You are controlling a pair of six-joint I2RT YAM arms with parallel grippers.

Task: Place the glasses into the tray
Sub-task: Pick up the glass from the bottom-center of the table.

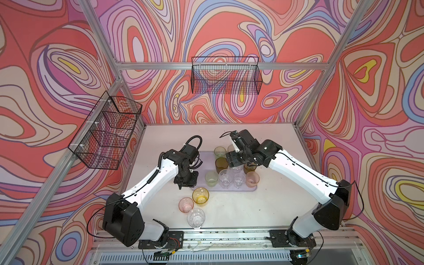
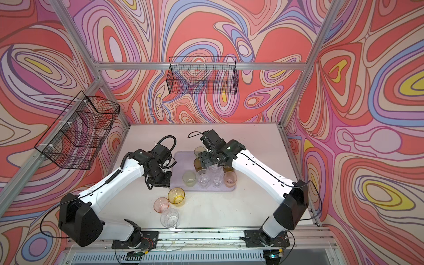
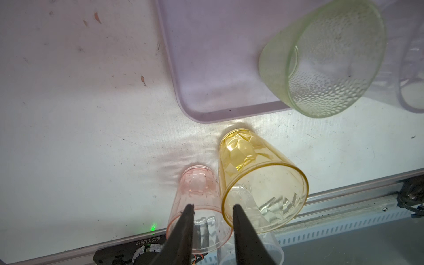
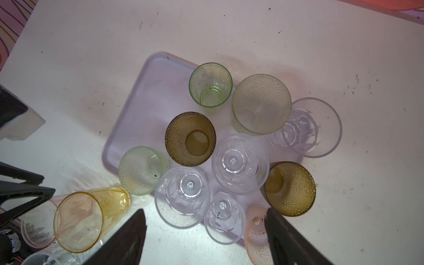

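Though tray [image 3: 206, 68] is smooth, grn glass [image 3: 321, 57] inside looks dimpled.

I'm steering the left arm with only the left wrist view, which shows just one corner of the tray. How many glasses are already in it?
Observer: I count about ten glasses standing in the tray, clearest in the right wrist view.
Operator: Anything hanging above them that I should stay clear of?
Observer: Yes, the right gripper hovers over that cluster with its jaws wide open and holds nothing.
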